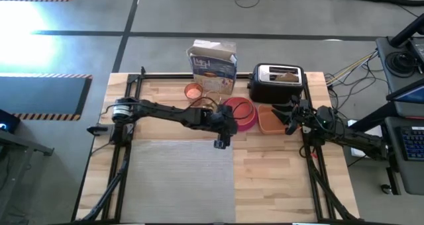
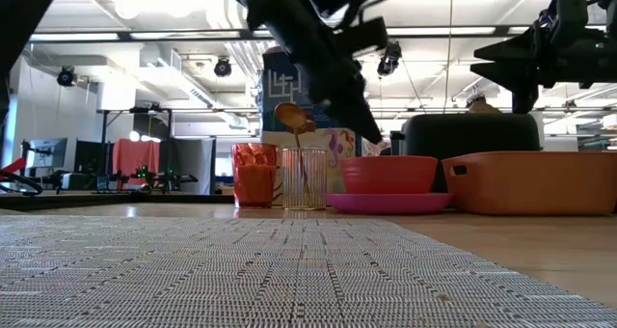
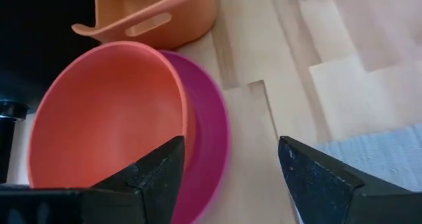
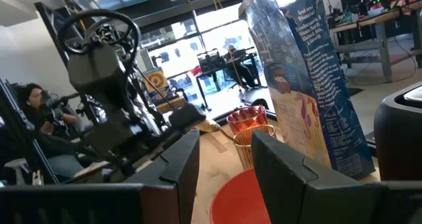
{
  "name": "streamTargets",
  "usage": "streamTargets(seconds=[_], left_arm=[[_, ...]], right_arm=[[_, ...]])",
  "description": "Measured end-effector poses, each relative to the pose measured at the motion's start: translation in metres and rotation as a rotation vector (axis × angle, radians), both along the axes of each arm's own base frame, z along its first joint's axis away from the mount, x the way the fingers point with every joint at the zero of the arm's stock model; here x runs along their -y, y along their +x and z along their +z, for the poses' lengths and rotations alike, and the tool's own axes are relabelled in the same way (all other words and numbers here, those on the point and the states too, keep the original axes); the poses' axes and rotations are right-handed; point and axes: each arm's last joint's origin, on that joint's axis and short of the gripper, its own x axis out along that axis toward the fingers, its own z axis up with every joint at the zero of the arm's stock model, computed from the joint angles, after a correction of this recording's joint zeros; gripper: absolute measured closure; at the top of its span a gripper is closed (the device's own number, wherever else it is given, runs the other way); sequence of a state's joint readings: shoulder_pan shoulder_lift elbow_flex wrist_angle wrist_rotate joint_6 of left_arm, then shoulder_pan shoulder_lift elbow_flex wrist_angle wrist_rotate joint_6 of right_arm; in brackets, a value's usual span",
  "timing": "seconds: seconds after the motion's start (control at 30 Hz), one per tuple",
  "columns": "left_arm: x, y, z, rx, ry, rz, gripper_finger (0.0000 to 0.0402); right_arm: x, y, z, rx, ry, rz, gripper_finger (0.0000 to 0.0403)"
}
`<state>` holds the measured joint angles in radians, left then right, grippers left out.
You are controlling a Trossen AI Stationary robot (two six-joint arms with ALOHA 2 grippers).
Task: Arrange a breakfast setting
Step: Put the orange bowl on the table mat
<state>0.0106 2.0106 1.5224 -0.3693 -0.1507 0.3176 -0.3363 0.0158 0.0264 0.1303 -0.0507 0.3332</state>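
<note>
Grey placemat (image 1: 180,179) covers the desk's near-left part, its far-right corner just below the left gripper (image 1: 221,140), whose fingers stand apart on nothing. Toaster (image 1: 277,83) and cereal box (image 1: 213,67) line the far edge, the tray (image 1: 271,118) before the toaster. Bowl (image 3: 109,112) sits on the plate (image 3: 208,151) mid-desk; glass (image 2: 304,177) with spoon (image 2: 291,117) and cup (image 2: 254,174) stand left. Right gripper (image 1: 292,124) hovers over the tray, partly parted, empty.
</note>
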Motion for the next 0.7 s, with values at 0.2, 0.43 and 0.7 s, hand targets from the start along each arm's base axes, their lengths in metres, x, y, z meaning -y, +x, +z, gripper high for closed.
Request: streamTargets(seconds=[0.2, 0.43, 0.7], left_arm=[[-0.012, 0.012, -0.008, -0.027, 0.013, 0.01, 0.0173], [-0.023, 0.013, -0.013, -0.05, 0.024, 0.019, 0.0173], [-0.026, 0.013, -0.014, -0.062, 0.047, -0.005, 0.018]], right_arm=[[0.0, 0.0, 0.0, 0.0, 0.0, 0.0, 0.0275], [0.0, 0.0, 0.0, 0.0, 0.0, 0.0, 0.0275], [0.0, 0.0, 0.0, 0.0, 0.0, 0.0, 0.0275]])
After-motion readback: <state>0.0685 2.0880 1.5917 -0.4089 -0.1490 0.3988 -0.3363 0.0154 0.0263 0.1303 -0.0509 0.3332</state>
